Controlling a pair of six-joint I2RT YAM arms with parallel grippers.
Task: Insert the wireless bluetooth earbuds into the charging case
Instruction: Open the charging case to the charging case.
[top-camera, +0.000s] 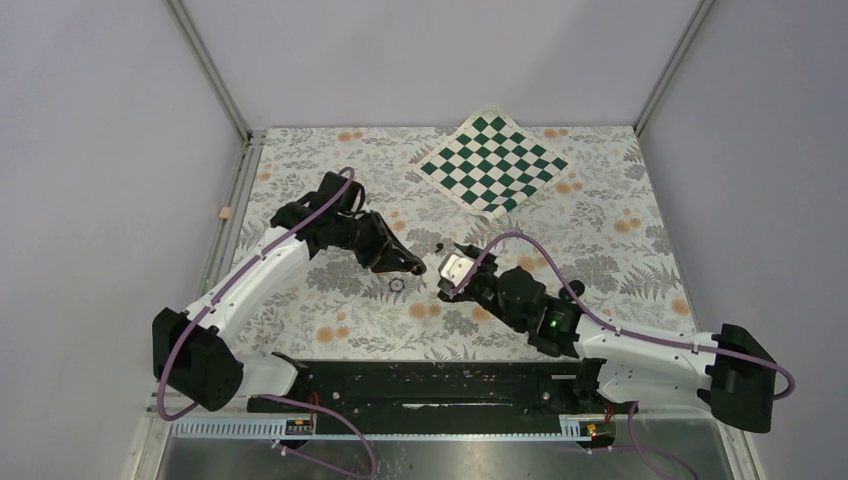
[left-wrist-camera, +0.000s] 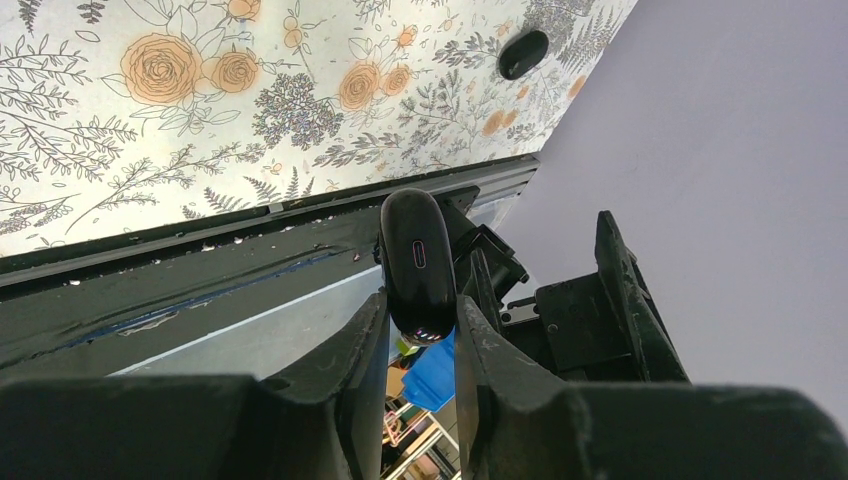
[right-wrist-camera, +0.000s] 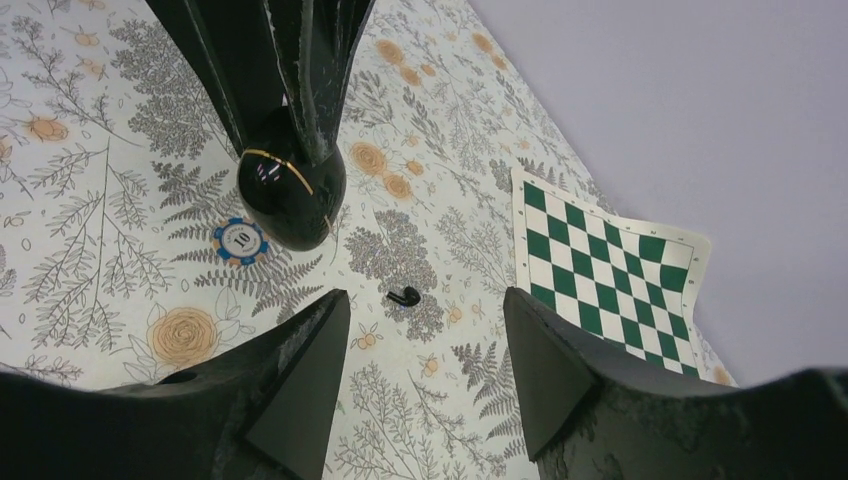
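The charging case is hard to pick out from the top view, a dark lump at the tip of the left gripper (top-camera: 408, 263), which reaches over the middle of the floral tablecloth (top-camera: 600, 270). The right gripper (top-camera: 455, 270) faces it from just beside, and a small dark ring with a pale centre (top-camera: 396, 286) lies on the cloth near both. A green-and-white chessboard mat (top-camera: 495, 163) sits farther back. From the left wrist, the charging case (left-wrist-camera: 418, 265) stands clamped between the two dark fingers of the left gripper (left-wrist-camera: 420, 335), which press on its sides, a small oval port facing the camera and the black rail (left-wrist-camera: 200, 275) at the table's near edge behind it. From the right wrist, the case (right-wrist-camera: 290, 195) hangs in that same grip with a thin gold seam across it, right next to a blue poker chip (right-wrist-camera: 240, 240); it is held well clear of the cloth. One earbud (right-wrist-camera: 403, 296) lies on the cloth between the case and the chessboard mat (right-wrist-camera: 600, 265), apart from both. The right gripper (right-wrist-camera: 425, 340) has its fingers spread wide with nothing between them. Only that one bud shows.
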